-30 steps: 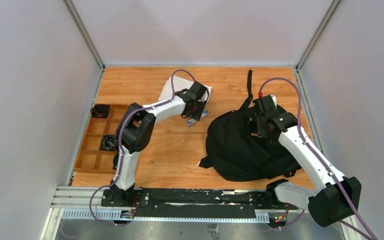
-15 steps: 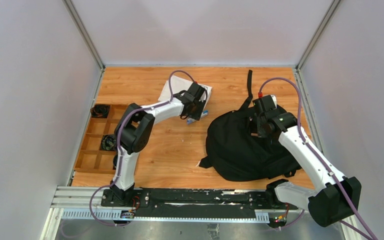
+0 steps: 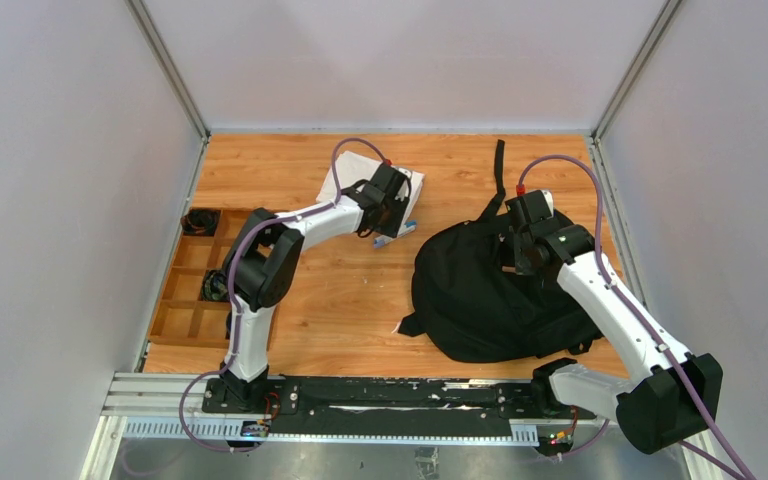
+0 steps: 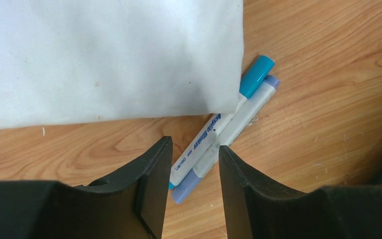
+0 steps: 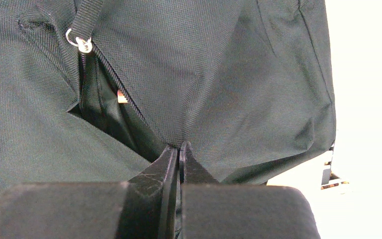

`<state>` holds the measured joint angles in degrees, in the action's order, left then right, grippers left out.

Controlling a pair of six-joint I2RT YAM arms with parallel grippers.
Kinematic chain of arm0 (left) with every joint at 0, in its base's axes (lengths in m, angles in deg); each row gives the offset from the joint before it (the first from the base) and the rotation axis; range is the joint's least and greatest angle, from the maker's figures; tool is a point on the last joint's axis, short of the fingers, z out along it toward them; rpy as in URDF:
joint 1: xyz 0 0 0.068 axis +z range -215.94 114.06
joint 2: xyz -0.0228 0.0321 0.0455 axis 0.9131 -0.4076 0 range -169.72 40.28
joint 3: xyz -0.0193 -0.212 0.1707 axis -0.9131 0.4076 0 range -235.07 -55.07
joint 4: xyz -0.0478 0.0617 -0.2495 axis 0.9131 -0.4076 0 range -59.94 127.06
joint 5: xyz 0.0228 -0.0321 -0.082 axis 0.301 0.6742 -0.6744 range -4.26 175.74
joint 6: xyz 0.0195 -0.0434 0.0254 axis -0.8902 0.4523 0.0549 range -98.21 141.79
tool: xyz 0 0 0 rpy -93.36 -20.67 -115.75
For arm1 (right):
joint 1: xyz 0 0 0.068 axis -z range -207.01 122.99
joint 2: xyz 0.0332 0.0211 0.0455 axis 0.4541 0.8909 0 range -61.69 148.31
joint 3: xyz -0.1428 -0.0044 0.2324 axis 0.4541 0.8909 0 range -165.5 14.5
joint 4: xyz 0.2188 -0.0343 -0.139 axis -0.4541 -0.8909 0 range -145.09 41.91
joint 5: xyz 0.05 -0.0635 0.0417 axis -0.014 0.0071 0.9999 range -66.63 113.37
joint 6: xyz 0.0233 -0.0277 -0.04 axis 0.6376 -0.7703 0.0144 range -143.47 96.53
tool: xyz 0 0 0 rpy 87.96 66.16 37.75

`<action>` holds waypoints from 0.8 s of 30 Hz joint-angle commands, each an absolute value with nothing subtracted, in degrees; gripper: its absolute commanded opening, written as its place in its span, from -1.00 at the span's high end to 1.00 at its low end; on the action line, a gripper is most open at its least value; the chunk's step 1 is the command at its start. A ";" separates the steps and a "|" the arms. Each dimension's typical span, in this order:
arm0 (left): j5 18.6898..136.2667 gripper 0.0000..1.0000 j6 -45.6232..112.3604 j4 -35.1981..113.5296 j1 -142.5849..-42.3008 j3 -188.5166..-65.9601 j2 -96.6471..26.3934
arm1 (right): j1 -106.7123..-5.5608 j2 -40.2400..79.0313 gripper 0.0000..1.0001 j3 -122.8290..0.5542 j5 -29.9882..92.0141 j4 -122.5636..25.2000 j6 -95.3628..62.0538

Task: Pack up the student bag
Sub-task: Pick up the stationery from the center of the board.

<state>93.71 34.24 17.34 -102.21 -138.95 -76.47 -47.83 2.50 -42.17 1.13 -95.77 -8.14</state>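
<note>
The student bag (image 3: 480, 295) lies on the right of the wooden table, black and slumped, its zip opening (image 5: 104, 117) gaping beside a metal pull (image 5: 83, 45). My right gripper (image 5: 179, 147) is shut, pinching the black fabric (image 5: 229, 74) at the lip of that opening. Two markers (image 4: 229, 124), one blue-capped and one purple-capped, lie side by side on the wood with the corner of a folded white cloth (image 4: 104, 55) over the middle of the blue-capped one. My left gripper (image 4: 194, 145) is open, its fingers straddling the markers' near ends. In the top view the left gripper (image 3: 392, 215) hangs over the markers (image 3: 396, 238).
A wooden divider tray (image 3: 195, 285) with dark items sits at the left edge. The white cloth (image 3: 348, 172) lies at the back centre. A bag strap (image 3: 499, 165) trails toward the back wall. Metal frame posts and white walls close in the table.
My left arm has reached a little farther toward the cloth, bringing its fingers up slightly. The right arm and the bag have not moved.
</note>
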 commanded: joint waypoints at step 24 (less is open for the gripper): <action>92.89 0.10 33.62 21.12 -101.71 -138.24 -79.79 | -46.96 2.36 1.00 -42.22 0.45 -98.45 -8.08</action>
